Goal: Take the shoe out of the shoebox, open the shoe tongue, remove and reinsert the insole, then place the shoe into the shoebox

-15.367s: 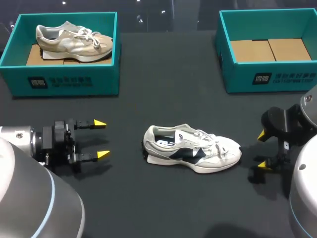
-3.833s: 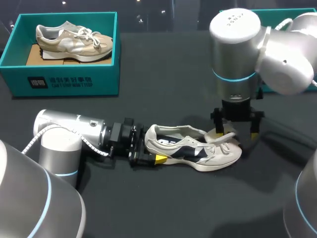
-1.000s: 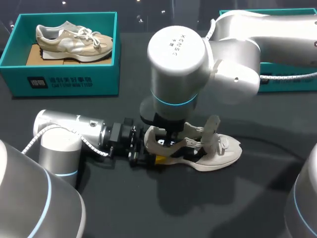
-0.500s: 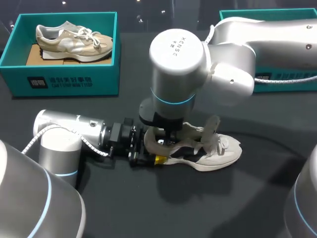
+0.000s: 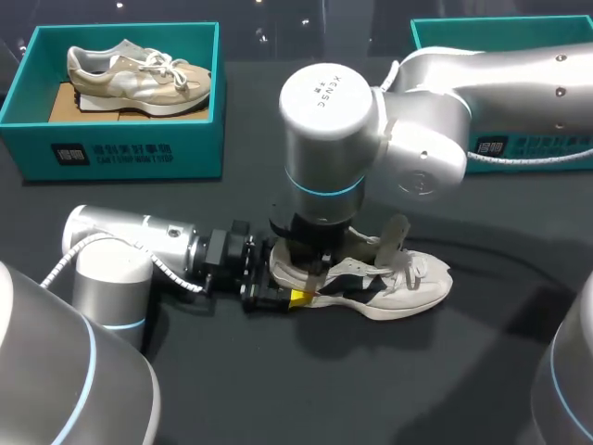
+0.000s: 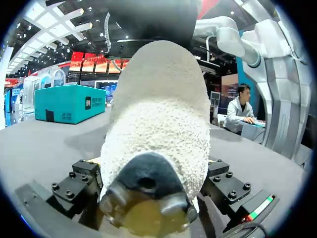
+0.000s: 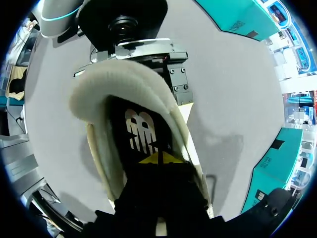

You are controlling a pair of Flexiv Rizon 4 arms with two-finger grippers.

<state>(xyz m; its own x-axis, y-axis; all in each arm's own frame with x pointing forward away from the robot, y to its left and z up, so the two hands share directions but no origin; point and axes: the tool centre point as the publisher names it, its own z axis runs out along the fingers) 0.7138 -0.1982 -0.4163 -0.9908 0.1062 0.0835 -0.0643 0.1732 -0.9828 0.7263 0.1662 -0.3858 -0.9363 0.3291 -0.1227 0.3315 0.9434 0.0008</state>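
Head view showed the whole scene, but the right arm reached over the white and navy shoe and covered its opening, so the right gripper was hidden there. The shoe lay on its sole near the middle of the dark table, toe to the right, with the pale tongue standing up. The left arm lay low along the table. The left gripper was at the heel, with one yellow tip against the near side of the sole. The teal right shoebox stood well apart at the far right. A left shoebox at the far left held a beige shoe.

The left wrist view gave what the head view hid. The heel filled the space between the left gripper's fingers, which were closed on it from both sides. It was rounded, of rough fleecy white cloth, with a smooth dark tab and a tan rubber edge below.

The right wrist view looked down into the shoe. The right gripper was inside the padded collar, its two yellow tips pressed together on the dark insole, which carried a white mark. Whether they pinched the insole could not be told.
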